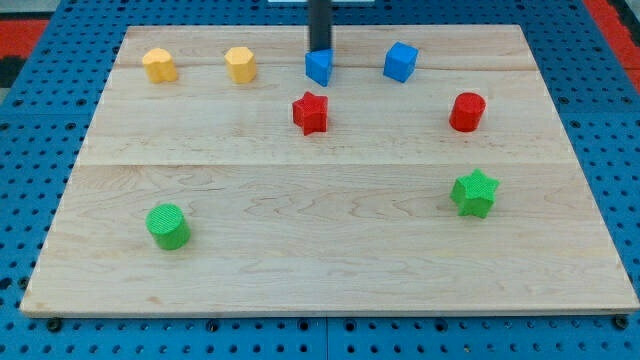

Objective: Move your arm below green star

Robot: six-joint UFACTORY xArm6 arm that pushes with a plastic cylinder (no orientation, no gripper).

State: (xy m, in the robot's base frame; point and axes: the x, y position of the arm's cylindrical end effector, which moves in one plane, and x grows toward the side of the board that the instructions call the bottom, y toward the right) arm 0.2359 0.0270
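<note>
The green star (474,193) lies on the wooden board (320,250) at the view's right, a little below the middle. My tip (319,49) is at the view's top centre, just above and touching or nearly touching a small blue block (319,67). The tip is far up and to the left of the green star.
A red star (311,112) lies just below the small blue block. A blue cube (400,61) and a red cylinder (467,111) are at the upper right. Two yellow blocks (159,65) (240,64) are at the upper left. A green cylinder (168,226) is at the lower left.
</note>
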